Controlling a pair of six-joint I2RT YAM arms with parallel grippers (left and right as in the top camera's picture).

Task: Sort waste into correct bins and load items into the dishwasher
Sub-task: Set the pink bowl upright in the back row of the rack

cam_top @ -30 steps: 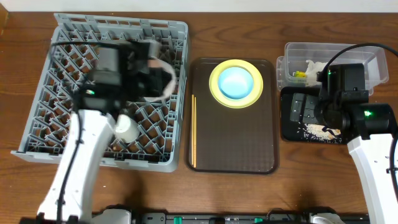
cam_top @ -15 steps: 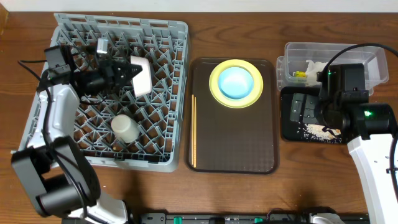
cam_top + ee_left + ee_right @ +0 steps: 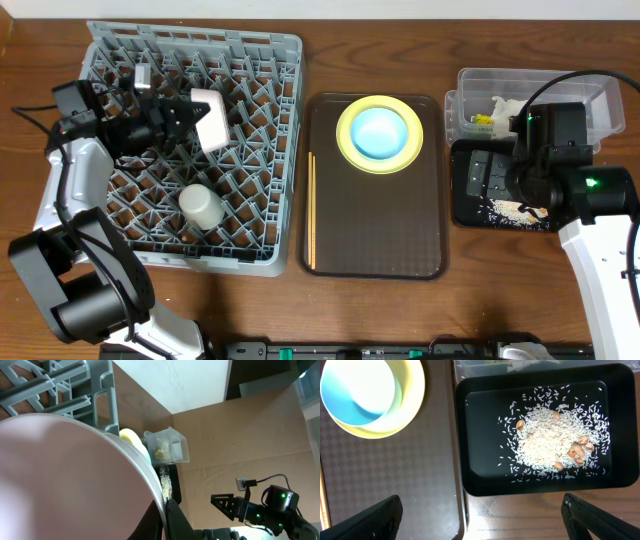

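Note:
My left gripper (image 3: 185,118) is shut on the rim of the pinkish-white bowl (image 3: 208,118), which it holds on edge over the grey dish rack (image 3: 270,150). In the left wrist view the bowl (image 3: 65,475) fills the left side, with its rim pinched in the gripper (image 3: 164,515). A white cup (image 3: 201,206) lies in the rack. The light blue bowl (image 3: 379,131) sits on the yellow plate (image 3: 346,140), and chopsticks (image 3: 312,210) lie along the left side of the brown tray. My right gripper (image 3: 480,520) hangs open above the near edge of the black tray (image 3: 470,435), which holds rice scraps (image 3: 550,445).
The brown serving tray (image 3: 375,250) lies between the rack and the bins. At the back right stands the clear tub (image 3: 530,90), holding the snack wrapper (image 3: 482,121) and the napkin (image 3: 503,105). My right arm (image 3: 560,170) covers part of the black tray.
My left arm has swung the pinkish-white bowl leftward and toward the back of the rack, still gripped. The right arm has stayed still.

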